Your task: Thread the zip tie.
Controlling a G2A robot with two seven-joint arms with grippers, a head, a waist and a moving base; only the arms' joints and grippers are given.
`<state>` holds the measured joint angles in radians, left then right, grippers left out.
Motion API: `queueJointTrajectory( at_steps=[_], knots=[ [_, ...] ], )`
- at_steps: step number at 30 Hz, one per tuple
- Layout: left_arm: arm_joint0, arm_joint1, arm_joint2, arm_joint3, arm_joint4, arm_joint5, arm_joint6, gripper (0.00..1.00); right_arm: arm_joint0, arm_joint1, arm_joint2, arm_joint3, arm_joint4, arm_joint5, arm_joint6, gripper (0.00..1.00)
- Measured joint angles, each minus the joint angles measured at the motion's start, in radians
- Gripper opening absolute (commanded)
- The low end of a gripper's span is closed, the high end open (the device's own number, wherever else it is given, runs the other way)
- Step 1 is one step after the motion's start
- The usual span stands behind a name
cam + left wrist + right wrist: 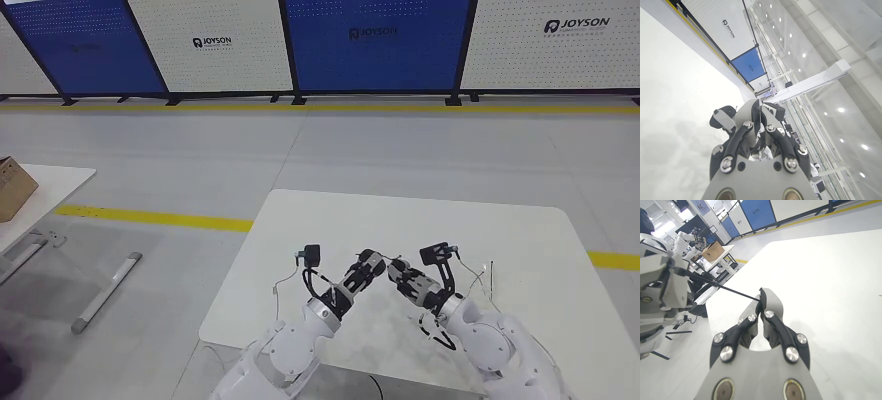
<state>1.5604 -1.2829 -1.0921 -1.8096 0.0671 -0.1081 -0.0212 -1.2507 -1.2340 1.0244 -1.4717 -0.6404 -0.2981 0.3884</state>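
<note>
While straight, zip tie (734, 291) lengthwise from right pincer (760, 301) to left pincer (671, 266), both tight on it.

White arms (300, 345); right tool (761, 296) grey, black links (778, 328), silver screws (769, 314); black cables (310, 283).

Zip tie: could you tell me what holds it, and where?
The right gripper pinches one end of the black zip tie; the left gripper grips the other end.
</note>
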Motion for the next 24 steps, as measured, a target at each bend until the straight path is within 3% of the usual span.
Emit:
queueJointTrajectory(
  at_steps=[11, 12, 13, 19, 24],
  knots=[
    [0.030, 0.007, -0.019, -0.039, 0.000, -0.014, -0.011, 0.00, 0.002, 0.000, 0.001, 0.009, -0.015, 0.006, 0.015, 0.00],
    [0.029, 0.007, -0.020, -0.038, 0.001, -0.011, -0.007, 0.00, 0.001, 0.000, 0.002, 0.009, -0.007, 0.001, 0.013, 0.54],
    [0.027, 0.006, -0.020, -0.036, 0.002, -0.008, -0.003, 0.00, 0.000, -0.001, 0.004, 0.008, 0.002, -0.004, 0.010, 1.00],
    [0.006, 0.002, -0.017, -0.013, 0.013, 0.012, 0.048, 0.00, -0.015, 0.001, 0.037, -0.003, 0.069, -0.032, -0.023, 1.00],
    [-0.015, -0.002, -0.032, 0.010, -0.019, 0.038, 0.084, 0.00, -0.065, 0.014, 0.123, -0.054, 0.184, -0.042, -0.090, 1.00]
  ],
)
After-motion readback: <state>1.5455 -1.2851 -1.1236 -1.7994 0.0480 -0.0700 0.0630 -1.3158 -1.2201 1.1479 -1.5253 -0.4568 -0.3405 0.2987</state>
